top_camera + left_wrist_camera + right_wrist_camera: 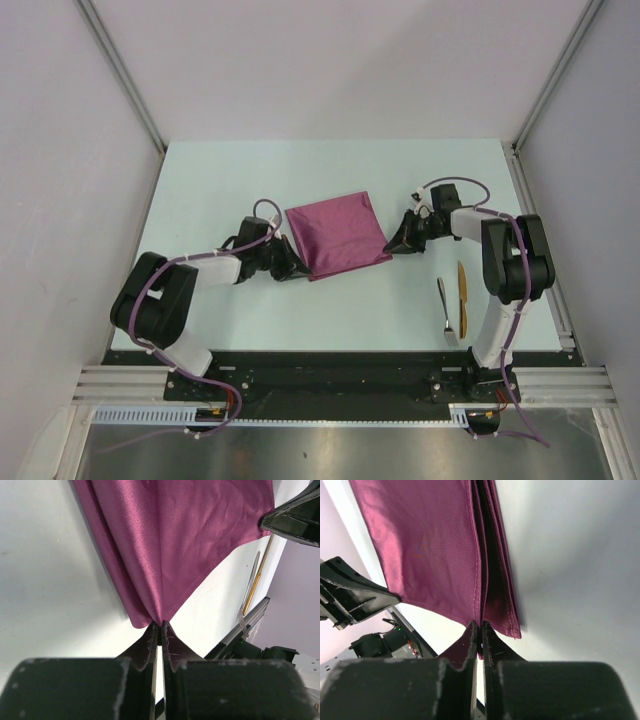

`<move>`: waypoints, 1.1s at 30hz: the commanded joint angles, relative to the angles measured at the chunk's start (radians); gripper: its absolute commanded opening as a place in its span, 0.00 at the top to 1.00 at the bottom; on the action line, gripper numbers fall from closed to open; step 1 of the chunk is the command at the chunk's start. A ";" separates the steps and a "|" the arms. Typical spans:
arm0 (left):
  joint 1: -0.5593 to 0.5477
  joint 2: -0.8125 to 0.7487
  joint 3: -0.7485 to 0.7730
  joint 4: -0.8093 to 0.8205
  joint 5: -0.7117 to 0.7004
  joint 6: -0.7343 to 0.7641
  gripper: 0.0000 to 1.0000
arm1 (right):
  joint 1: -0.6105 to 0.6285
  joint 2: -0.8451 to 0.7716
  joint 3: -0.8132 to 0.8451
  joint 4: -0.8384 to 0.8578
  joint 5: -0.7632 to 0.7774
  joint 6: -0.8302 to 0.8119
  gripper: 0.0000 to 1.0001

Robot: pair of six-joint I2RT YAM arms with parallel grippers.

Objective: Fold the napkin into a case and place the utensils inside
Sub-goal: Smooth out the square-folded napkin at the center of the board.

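Observation:
The plum-magenta napkin [335, 235] lies folded into a rough rectangle in the middle of the table. My left gripper [297, 268] is at its near-left corner; in the left wrist view the jaws [160, 625] are shut on the tip of the cloth [175, 535]. At the near-right corner, my right gripper [395, 243] pinches the layered edge [481, 625] of the napkin [430, 540]. The utensils lie side by side on the table at the near right, apart from the cloth: a silver fork [445, 308] and a golden-yellow piece [463, 295].
White walls with metal corner posts [120, 70] enclose the pale table [250, 170]. A black base rail [330, 375] runs along the near edge. The right arm's upright links [510, 265] stand just right of the utensils.

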 commanded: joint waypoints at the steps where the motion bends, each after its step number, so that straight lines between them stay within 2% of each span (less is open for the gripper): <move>1: 0.002 -0.012 -0.013 -0.009 -0.013 0.029 0.86 | 0.008 -0.004 0.033 -0.039 0.034 -0.041 0.90; 3: 0.002 -0.009 -0.010 -0.020 -0.021 0.034 0.72 | 0.016 -0.006 0.049 -0.074 0.072 -0.063 0.80; 4: 0.002 -0.010 -0.007 -0.021 -0.017 0.037 0.57 | 0.019 -0.009 0.055 -0.087 0.094 -0.071 0.78; 5: 0.002 -0.015 -0.004 -0.045 -0.015 0.041 0.54 | 0.025 -0.024 0.071 -0.101 0.138 -0.079 0.75; 9: 0.009 -0.076 0.025 -0.153 -0.053 0.087 0.41 | 0.043 -0.084 0.102 -0.180 0.241 -0.122 0.53; 12: 0.043 -0.133 0.061 -0.210 -0.118 0.117 0.37 | 0.054 -0.108 0.110 -0.202 0.293 -0.137 0.49; 15: 0.074 -0.130 0.124 -0.196 -0.149 0.117 0.32 | 0.068 -0.099 0.121 -0.199 0.315 -0.139 0.48; 17: 0.087 -0.067 0.178 -0.201 -0.138 0.123 0.32 | 0.077 -0.087 0.133 -0.202 0.310 -0.133 0.47; 21: 0.097 0.006 0.229 -0.068 -0.041 0.063 0.43 | 0.091 -0.101 0.127 -0.191 0.301 -0.108 0.48; 23: 0.089 0.055 0.255 -0.059 -0.018 0.072 0.44 | 0.091 -0.105 0.112 -0.194 0.312 -0.111 0.48; 26: 0.085 0.088 0.284 -0.073 -0.032 0.104 0.47 | 0.091 -0.101 0.095 -0.190 0.310 -0.114 0.48; 27: 0.085 0.094 0.286 -0.081 -0.055 0.124 0.51 | 0.091 -0.101 0.090 -0.188 0.309 -0.114 0.48; 33: 0.081 0.123 0.273 -0.135 -0.112 0.170 0.65 | 0.086 -0.122 0.046 -0.179 0.312 -0.111 0.53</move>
